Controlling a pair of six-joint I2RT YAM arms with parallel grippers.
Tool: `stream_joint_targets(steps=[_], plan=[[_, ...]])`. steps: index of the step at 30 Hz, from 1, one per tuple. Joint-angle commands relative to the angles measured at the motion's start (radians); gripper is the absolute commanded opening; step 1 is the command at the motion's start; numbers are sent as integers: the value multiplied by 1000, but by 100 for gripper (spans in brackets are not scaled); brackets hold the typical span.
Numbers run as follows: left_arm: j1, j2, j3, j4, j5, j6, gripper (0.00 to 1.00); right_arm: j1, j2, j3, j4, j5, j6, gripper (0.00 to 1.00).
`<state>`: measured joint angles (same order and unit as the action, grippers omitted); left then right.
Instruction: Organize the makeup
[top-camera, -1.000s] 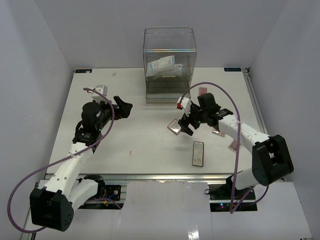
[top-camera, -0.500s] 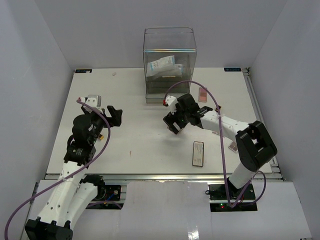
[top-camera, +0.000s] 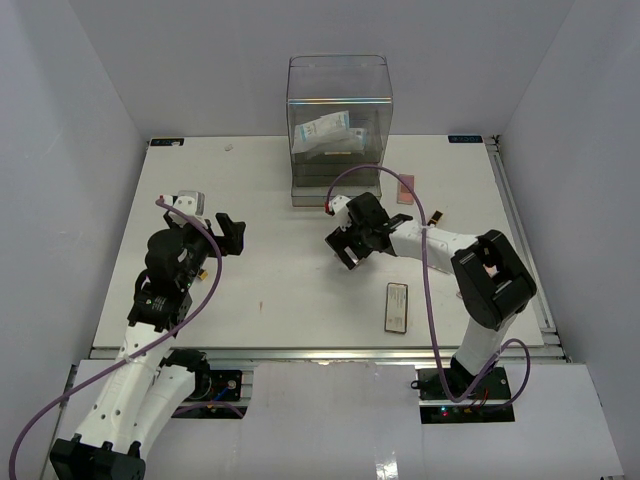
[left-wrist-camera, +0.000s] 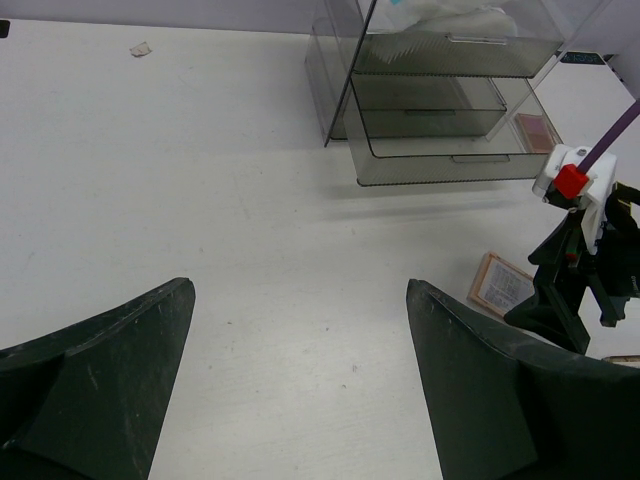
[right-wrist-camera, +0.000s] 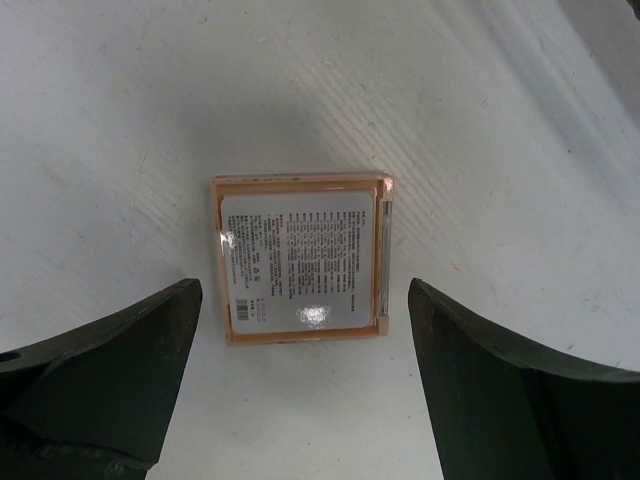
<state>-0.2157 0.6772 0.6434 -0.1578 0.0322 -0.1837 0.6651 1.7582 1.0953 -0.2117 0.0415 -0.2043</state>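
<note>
L arm: drawn back toward left side of top view vs. a sec ago; hardly shifted in the last half sec.
L gripper (top-camera: 224, 233): spread to the full, holding nothing, only bare table (left-wrist-camera: 250, 200) underneath; parked clear of the work.
Drawer box (top-camera: 340, 75): upper centre of top view, same spot; lower drawer pulled out per L wrist view; white-blue sachets (top-camera: 325, 130) already inside.
R gripper (right-wrist-camera: 305, 290): swung in from the right over the last sec, now hovering straight above the pink palette at centre of top view; spread wide, one finger each side, gripping nothing yet.
Pink palette (right-wrist-camera: 303, 258): flat on table, label side up, betw. the fingers, apparently untouched; not moved since a sec ago.
Meaning for task: reads as pre-grasp; next prob. lower + close on palette, then carry to open drawer.
Black compact (top-camera: 397, 306): lower centre-right, lying where it was, not yet handled.
Second palette (top-camera: 405, 188): just right of box; inside or beside the drawer, hard to tell from L wrist view.
Other palettes, lower right: seen a sec ago, now prob. hidden behind folded R arm; can't confirm.
</note>
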Motion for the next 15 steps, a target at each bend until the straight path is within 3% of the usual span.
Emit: stream_joint_targets(steps=[1,15], plan=[[3,-15,-5,-3,-3,7,98,5,34,48,38,1,3,90],[3,-16,-6,-2,2,4,98,-1,79,55,55,-27,-10,95]])
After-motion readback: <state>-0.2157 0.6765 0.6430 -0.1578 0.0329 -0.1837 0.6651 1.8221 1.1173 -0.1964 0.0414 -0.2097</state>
